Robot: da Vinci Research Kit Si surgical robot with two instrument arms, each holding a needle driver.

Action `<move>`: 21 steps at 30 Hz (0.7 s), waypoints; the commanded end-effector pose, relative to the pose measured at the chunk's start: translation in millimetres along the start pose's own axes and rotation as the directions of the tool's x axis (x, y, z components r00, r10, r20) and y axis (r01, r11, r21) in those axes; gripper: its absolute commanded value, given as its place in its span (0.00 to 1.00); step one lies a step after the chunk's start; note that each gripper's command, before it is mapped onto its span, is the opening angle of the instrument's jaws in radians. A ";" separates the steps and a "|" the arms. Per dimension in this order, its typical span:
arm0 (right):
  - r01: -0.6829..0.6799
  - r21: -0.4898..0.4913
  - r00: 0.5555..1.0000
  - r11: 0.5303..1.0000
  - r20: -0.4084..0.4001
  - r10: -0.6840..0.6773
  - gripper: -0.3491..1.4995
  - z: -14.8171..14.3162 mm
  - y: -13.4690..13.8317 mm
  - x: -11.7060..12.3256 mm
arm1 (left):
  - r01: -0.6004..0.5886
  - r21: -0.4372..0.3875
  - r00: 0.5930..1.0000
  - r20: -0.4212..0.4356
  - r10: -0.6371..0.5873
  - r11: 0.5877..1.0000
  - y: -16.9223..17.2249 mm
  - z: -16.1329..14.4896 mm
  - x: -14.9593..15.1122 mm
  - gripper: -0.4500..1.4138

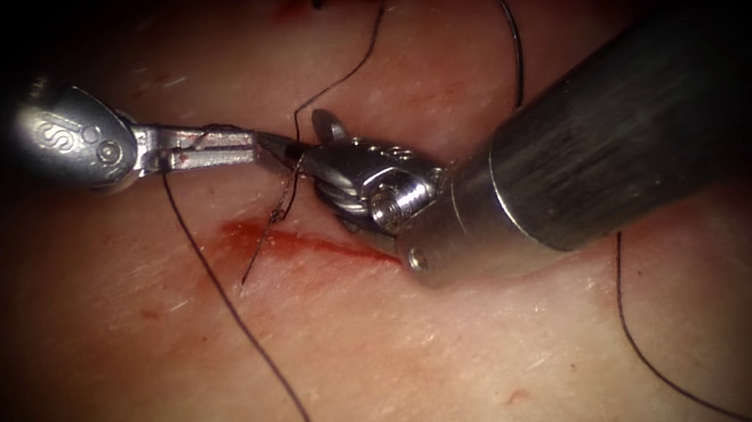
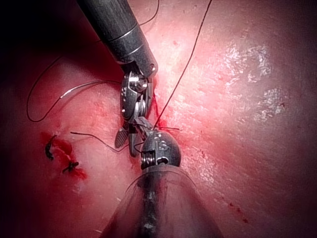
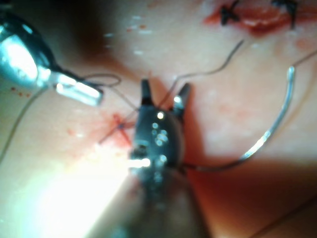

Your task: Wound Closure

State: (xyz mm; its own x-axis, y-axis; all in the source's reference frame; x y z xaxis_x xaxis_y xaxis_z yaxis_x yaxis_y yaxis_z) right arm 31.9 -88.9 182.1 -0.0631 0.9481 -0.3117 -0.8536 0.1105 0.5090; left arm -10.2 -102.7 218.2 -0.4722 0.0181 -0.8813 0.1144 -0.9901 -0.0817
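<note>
While both tools crowd together just above the cut (image 1: 312,244), near the centre of the endoscope view, I read this as thread work at the wound and not needle work, though one moment does not tell me which step. My left tool (image 1: 273,145) comes in from 9 o'clock with its jaws closed, and they seem to pinch the thread (image 1: 246,332) far back, near their base. My right tool (image 3: 164,94) comes in from 3 o'clock with its jaws spread in a clear V, gripping nothing (a strand crosses close by them). The needle (image 1: 515,44) lies free on the tissue (image 1: 476,364) toward 1 o'clock, well to the right of the cut, held by neither tool and, as far as I can see, not in the tissue. Loose thread trails away toward 6 o'clock. In my judgement, any next move calls for small, slow wrist motion: the tips nearly touch, the strand is fine, and these open jaws can cut.
</note>
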 end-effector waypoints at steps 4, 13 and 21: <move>-0.003 0.033 1.000 0.999 0.000 0.003 0.54 0.2 -0.6 -1.1 | 0.015 0.002 1.000 0.007 -0.015 1.000 2.1 1.6 -0.8 0.00; 0.108 0.102 0.991 0.989 0.062 -0.114 0.00 0.2 -1.1 -2.5 | 0.018 0.000 1.000 0.006 -0.018 1.000 3.0 1.6 -0.9 0.00; 0.195 0.053 0.981 0.979 -0.020 -0.194 0.00 -2.4 -1.6 -1.6 | 0.018 -0.009 1.000 0.001 -0.018 1.000 3.1 0.6 -1.5 0.00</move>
State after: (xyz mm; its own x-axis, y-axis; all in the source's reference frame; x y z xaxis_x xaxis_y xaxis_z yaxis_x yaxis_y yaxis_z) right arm 31.5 -89.9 179.9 0.0944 0.8957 -0.4346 -0.8195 0.3177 0.4770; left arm -8.6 -104.5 219.6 -0.4772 0.0332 -0.8782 0.1143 -0.9884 -0.0995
